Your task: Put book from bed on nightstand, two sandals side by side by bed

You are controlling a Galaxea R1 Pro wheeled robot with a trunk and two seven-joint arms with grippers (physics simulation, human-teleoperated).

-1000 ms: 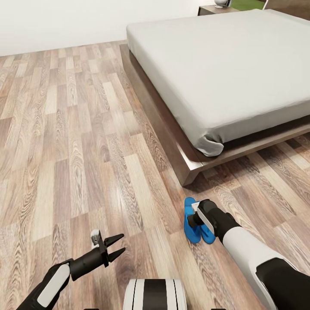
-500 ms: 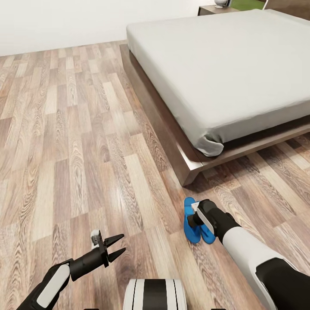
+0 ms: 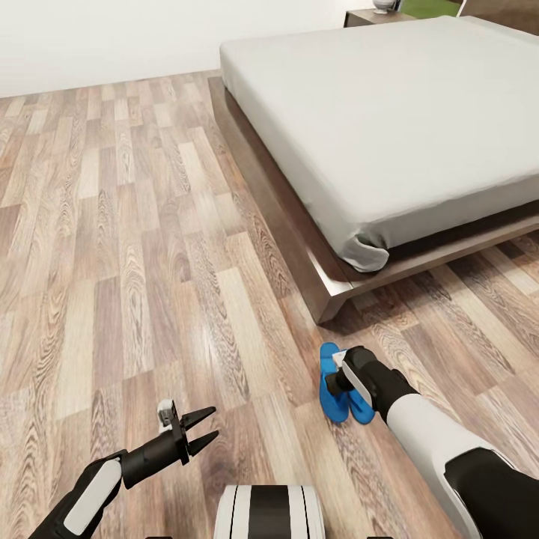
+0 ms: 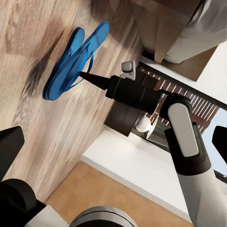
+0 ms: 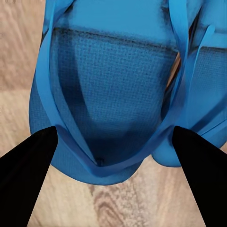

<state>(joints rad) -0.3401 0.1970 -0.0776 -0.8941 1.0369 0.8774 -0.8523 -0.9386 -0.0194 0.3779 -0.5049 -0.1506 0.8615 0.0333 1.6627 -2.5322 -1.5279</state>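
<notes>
Nothing has moved since a second ago. At 1 o'clock lies the bed; the two sandals sit touching at 5 o'clock off its corner, right gripper spread wide over them, left gripper parted above the floor.

Even, bright, diffuse render light, no glare. Floor and mattress are evenly lit and sharp in the head view. Soft shadow under the bed frame on its near side, and a dark smudge beside the sandals in the left wrist view. Right wrist view: sandal weave slightly soft, fingers pure black silhouettes.
</notes>
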